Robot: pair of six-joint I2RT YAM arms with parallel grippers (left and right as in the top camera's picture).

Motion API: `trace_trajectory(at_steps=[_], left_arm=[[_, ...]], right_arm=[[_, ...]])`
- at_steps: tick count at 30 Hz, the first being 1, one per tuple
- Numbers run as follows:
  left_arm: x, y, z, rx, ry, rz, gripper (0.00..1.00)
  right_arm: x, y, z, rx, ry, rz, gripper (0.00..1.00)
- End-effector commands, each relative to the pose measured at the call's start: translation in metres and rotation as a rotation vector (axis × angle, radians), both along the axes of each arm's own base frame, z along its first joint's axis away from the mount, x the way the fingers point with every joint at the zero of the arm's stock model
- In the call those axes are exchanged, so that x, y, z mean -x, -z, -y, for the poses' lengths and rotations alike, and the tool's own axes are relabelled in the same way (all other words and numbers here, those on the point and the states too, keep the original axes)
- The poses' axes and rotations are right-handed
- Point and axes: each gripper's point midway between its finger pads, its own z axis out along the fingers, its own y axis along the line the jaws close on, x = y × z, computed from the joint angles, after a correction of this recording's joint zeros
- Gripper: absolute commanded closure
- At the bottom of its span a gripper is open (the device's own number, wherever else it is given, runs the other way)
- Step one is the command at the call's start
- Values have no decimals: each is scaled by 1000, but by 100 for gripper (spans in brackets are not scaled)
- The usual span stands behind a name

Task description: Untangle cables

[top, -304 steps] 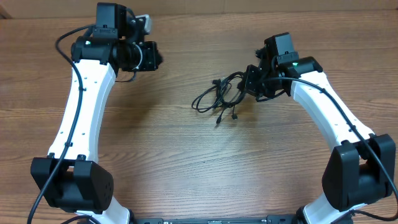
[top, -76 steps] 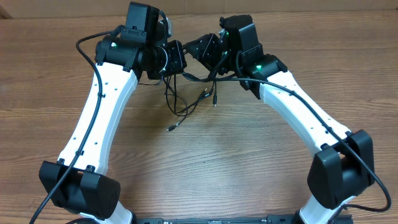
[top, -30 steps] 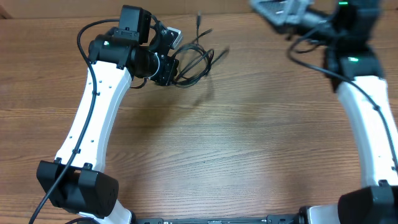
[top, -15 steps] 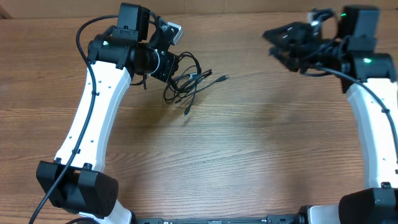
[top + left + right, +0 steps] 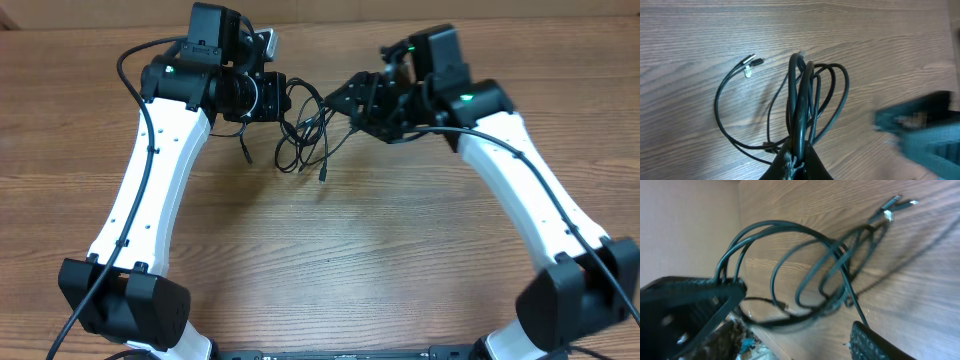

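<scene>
The cables (image 5: 300,135) are a bundle of thin black loops hanging over the wooden table, with a plug end (image 5: 324,177) dangling low. My left gripper (image 5: 279,99) is shut on the bundle's top; in the left wrist view the cables (image 5: 802,95) fan out from the left gripper (image 5: 797,159), and two silver plug tips (image 5: 751,62) lie to the left. My right gripper (image 5: 350,103) stands open just right of the bundle. In the right wrist view the cables (image 5: 805,275) loop across the open right gripper (image 5: 799,309), and one strand runs beside its right finger (image 5: 875,342).
The wooden table (image 5: 400,260) stretches toward the front edge. A tan wall (image 5: 685,225) stands behind the table's far edge. The right gripper shows as a blurred teal and black shape (image 5: 920,132) at the right of the left wrist view.
My right arm has swung left from the far right back to the bundle, jaws open. The left gripper keeps its hold and the loops now hang lower.
</scene>
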Motion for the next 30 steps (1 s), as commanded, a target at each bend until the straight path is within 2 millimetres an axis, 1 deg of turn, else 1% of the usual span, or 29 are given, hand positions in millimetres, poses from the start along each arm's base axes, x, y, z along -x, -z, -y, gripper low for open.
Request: trace_trajectory(at_steps=[1, 5, 9, 13, 15, 18, 20, 21, 23, 24, 25, 26, 28, 30], left_arm=[[0, -6, 6, 52, -13, -9, 96], [-3, -8, 7, 60, -13, 4, 96], [-3, -8, 7, 61, -12, 3, 96], [-1, -10, 10, 79, -1, -1, 96], [-1, -10, 10, 81, 1, -1, 96], [-1, -10, 10, 81, 1, -2, 96], [-1, -10, 10, 81, 1, -1, 96], [-1, -10, 10, 81, 1, -1, 96], [-1, -10, 10, 81, 1, 0, 96], [-2, -10, 10, 81, 1, 1, 96], [-2, -10, 10, 79, -1, 3, 96], [-3, -10, 9, 72, -5, 5, 96], [-6, -7, 2, 35, -29, 12, 96], [-9, -2, -7, -19, -64, 20, 96]], right_arm=[[-9, 12, -18, -15, 17, -29, 37], [-10, 22, -37, -30, 5, -39, 38], [-16, 34, -42, -18, 41, -65, 40], [-31, 27, -51, -70, 42, -4, 45], [-35, 27, -53, -84, 49, 1, 48], [-37, 40, -54, -75, 55, -28, 53], [-36, 48, -58, -68, 48, -42, 59], [-34, 50, -60, -66, 43, -46, 63], [-32, 52, -63, -61, 34, -43, 66], [-32, 52, -65, -50, 20, -19, 69], [-34, 52, -66, -26, -1, 34, 80], [-34, 51, -66, -26, -14, 50, 88], [-36, 45, -65, -37, -22, 72, 96], [-41, 35, -57, -47, -4, 95, 96]])
